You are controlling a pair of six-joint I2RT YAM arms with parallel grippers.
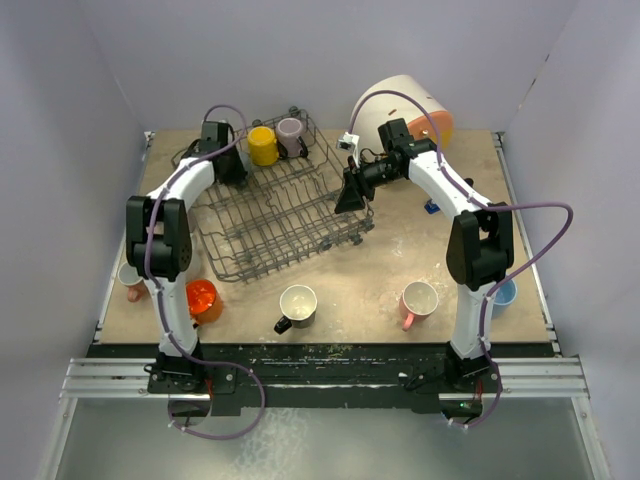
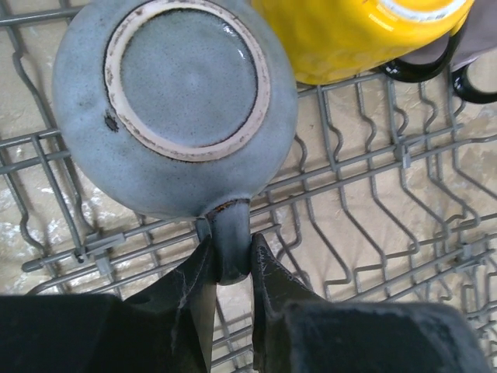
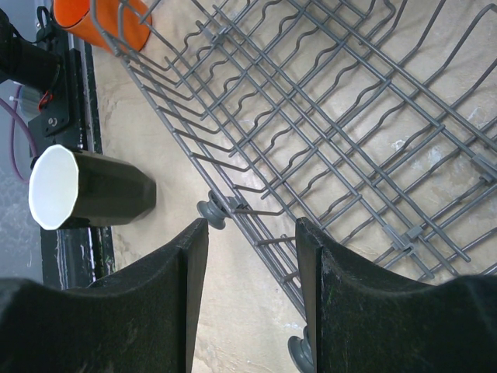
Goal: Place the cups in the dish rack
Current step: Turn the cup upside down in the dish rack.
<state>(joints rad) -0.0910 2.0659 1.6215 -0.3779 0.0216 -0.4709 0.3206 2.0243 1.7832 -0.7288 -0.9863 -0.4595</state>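
Inside the dish rack (image 2: 373,194), the left gripper (image 2: 231,268) pinches an upturned blue-grey cup (image 2: 178,101) by its handle, yellow cup (image 2: 349,39) at one o'clock; the right gripper (image 3: 252,233) gapes, hovering above the rack's edge.

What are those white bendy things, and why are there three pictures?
They are two robot arms bolted to the edge of a table. Each ends in a gripper, a pincher with two fingers. One picture comes from a camera high above. The other two come from small cameras on the arms' wrists, so you see their dark fingers up close.

The big grey wire basket is the dish rack. A yellow mug and a mauve mug already sit in it. On the table wait an orange mug, a black mug and a pink mug.

The left gripper pinches the handle of a grey-blue mug, upside down over the rack. The right gripper is open above the rack's edge, holding nothing.
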